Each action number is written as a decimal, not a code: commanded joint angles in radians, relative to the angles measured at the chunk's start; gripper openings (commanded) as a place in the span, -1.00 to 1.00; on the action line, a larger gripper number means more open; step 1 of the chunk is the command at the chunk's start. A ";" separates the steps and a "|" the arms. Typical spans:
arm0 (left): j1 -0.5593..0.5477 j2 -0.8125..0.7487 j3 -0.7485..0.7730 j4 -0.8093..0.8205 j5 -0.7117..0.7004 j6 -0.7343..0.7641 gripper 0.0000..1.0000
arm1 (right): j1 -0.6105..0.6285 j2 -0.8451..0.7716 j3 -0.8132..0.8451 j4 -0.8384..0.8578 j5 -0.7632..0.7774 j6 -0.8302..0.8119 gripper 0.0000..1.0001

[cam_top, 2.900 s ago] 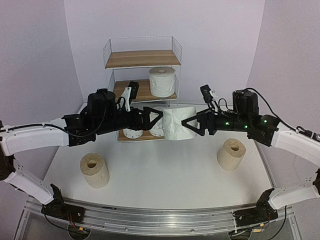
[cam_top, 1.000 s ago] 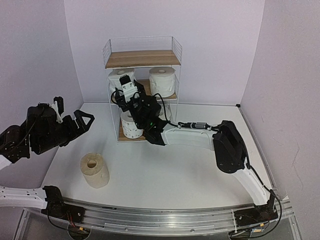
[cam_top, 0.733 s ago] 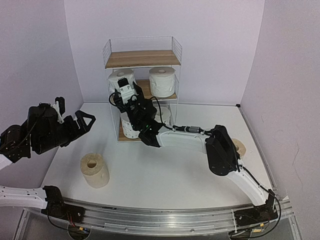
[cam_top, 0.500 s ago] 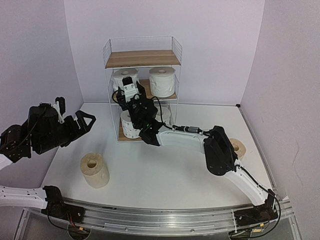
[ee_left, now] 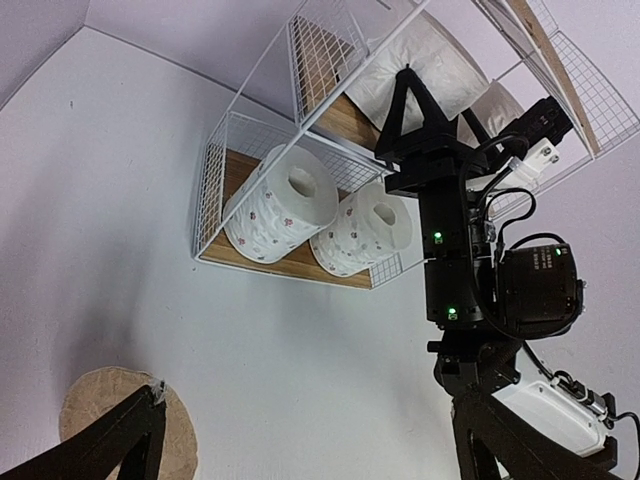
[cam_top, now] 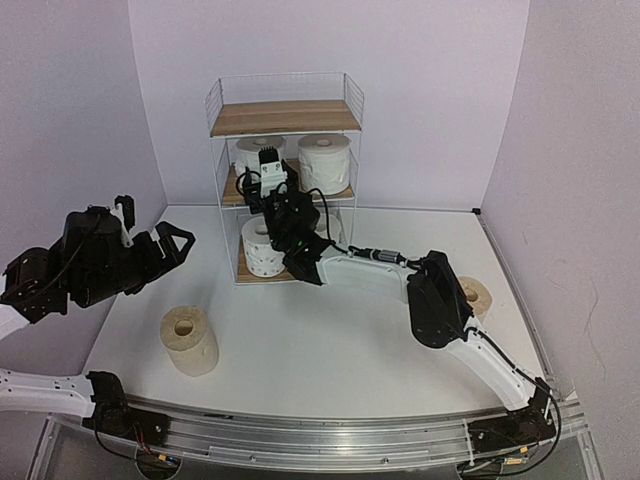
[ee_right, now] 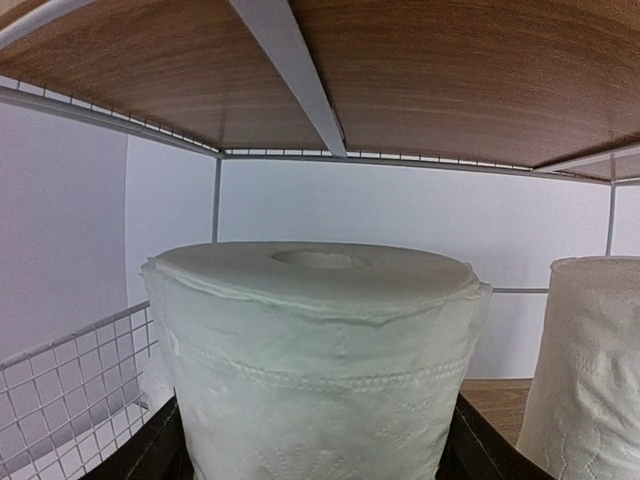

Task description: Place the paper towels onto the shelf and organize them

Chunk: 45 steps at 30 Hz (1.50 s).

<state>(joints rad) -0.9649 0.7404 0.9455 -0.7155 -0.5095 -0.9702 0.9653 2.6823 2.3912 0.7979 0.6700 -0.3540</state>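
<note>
Under a wood-grain board (ee_right: 430,70), fat embossed white roll (ee_right: 315,370), wire rails (ee_right: 60,405)

Work surface: flat matte white tabletop (cam_top: 330,360), rectangular, running back to the walls. Soft grey shadows lie on it.

Enclosure: pale lilac back wall (cam_top: 430,100), plain and unmarked; matching lilac left wall (cam_top: 60,100) and right wall (cam_top: 590,150) meet it at vertical corners.

Near edge: brushed aluminium rail (cam_top: 320,440) runs the full width of the table, with thin dark cables along it.

Far right corner of the tabletop: small dark spot (cam_top: 474,210), too small to identify.

Left wrist view: same white tabletop, with lilac wall in the upper left corner.
</note>
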 commanded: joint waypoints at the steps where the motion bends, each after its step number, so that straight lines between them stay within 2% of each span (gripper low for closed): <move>1: 0.002 0.001 0.018 0.006 -0.032 -0.009 0.99 | 0.000 -0.055 -0.057 -0.040 -0.018 0.077 -0.14; 15: 0.003 -0.027 -0.021 0.026 -0.043 -0.011 0.99 | 0.051 -0.093 -0.108 -0.051 -0.044 0.038 0.02; 24: 0.003 -0.038 -0.029 0.022 -0.049 -0.005 0.99 | 0.068 -0.104 -0.121 -0.051 -0.043 0.018 0.36; 28: 0.003 -0.034 -0.028 0.021 -0.049 -0.001 0.99 | 0.073 -0.114 -0.130 -0.043 -0.024 -0.002 0.41; 40: 0.002 -0.014 -0.027 0.033 -0.051 0.010 0.99 | 0.092 -0.190 -0.232 -0.008 -0.026 -0.037 0.79; 45: 0.002 -0.008 -0.028 0.040 -0.050 0.011 0.99 | 0.092 -0.213 -0.263 -0.005 0.005 -0.056 0.85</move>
<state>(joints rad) -0.9649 0.7273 0.9245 -0.7138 -0.5358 -0.9691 1.0488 2.5516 2.1560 0.7977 0.6483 -0.3960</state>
